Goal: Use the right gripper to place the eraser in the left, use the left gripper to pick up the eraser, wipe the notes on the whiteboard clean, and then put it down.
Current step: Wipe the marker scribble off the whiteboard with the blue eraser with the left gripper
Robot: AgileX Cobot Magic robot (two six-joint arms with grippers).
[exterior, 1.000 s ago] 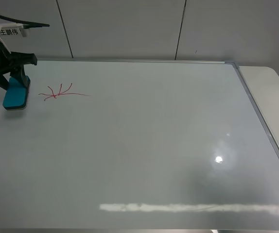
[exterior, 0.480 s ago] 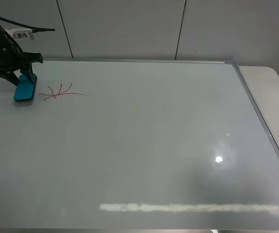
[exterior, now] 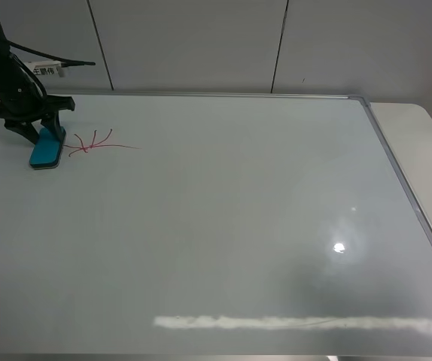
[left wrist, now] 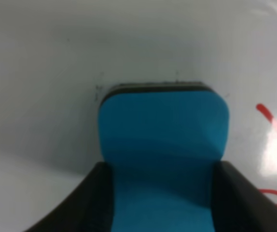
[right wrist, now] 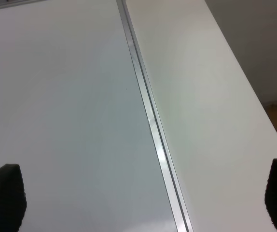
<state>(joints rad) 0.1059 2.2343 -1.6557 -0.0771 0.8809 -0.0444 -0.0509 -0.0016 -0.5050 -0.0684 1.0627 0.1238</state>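
Left hand (exterior: 41, 134) clamps the eraser (exterior: 47, 153) on the whiteboard (exterior: 238, 210), with the notes (exterior: 92, 143) just beside it; right hand (right wrist: 142, 197) gapes wide.

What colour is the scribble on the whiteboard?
The scribble is red, clearest in the exterior high view.

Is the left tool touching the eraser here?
Touching. The left wrist view shows the left tool with its two black fingers pressed against both sides of the blue eraser, with no gap.
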